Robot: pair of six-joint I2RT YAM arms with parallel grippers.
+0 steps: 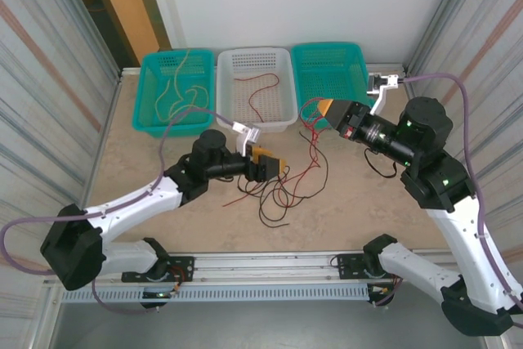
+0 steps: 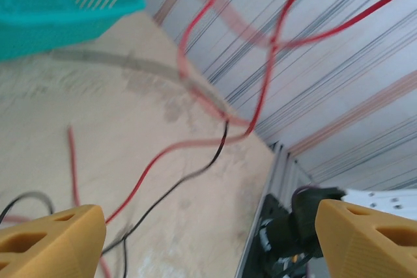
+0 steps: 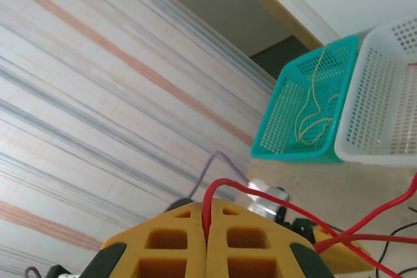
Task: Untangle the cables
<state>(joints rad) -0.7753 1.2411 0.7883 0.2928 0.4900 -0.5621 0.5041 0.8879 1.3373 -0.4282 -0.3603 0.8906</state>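
Note:
A tangle of red and black cables (image 1: 278, 190) lies on the table in front of the baskets. My right gripper (image 1: 324, 108) hangs above the table near the right teal basket, shut on a red cable (image 3: 207, 208) that rises from between its yellow fingers (image 3: 176, 252) and trails down to the pile. My left gripper (image 1: 274, 167) hovers over the tangle's left side, open, its fingers (image 2: 52, 242) wide apart. Past them a red cable (image 2: 260, 96) and a black cable (image 2: 195, 174) run across the table. One red cable (image 1: 261, 91) lies in the white basket, and a yellow cable (image 1: 176, 87) in the left teal basket.
Three baskets stand in a row at the back: a teal one (image 1: 151, 116) on the left, a white one (image 1: 282, 116) in the middle, a teal one (image 1: 327, 51) on the right. Corrugated walls close both sides. A metal rail (image 1: 261, 263) runs along the near edge.

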